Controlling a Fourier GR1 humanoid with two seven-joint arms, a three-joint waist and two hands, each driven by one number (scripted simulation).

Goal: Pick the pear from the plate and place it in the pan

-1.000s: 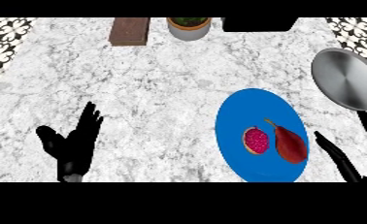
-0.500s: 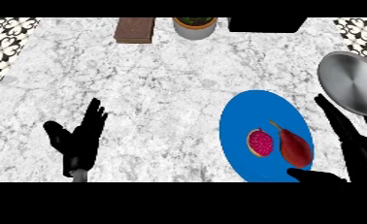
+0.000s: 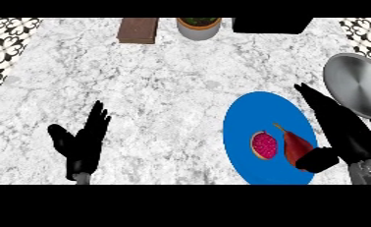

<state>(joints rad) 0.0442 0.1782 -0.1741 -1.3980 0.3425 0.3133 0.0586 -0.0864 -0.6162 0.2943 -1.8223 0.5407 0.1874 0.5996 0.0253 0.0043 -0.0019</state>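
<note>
The pear (image 3: 293,145), dark red with a thin stem pointing up and to the left, lies on the right part of the blue plate (image 3: 243,127), which sits on the marbled worktop (image 3: 181,83) towards the lower right. Just beside the pear, on its left, lies a halved fruit (image 3: 264,144) with a red, seeded face turned up; the two look close but apart. The right hand (image 3: 340,130) comes in from the lower right corner and lies along the plate's right rim, its fingers (image 3: 311,96) straight and pressed together, pointing up and to the left past the plate's edge. Its thumb (image 3: 319,161) reaches inward over the plate to the pear's broad lower end; it seems to touch the fruit there, though the dark shapes merge and contact cannot be told for certain. Nothing is curled round the pear. The grey metal pan (image 3: 351,86) stands at the right edge, cut off by the view, just beyond the right hand's fingertips and near the plate. The left hand (image 3: 83,142) rests at the lower left, well apart from the plate, fingers straight and pointing up, thumb spread out to the side, holding nothing. Along the far edge of the worktop stand a brown block (image 3: 138,29), a grey pot (image 3: 198,27) with greenery in it, and a black object (image 3: 272,24).
</note>
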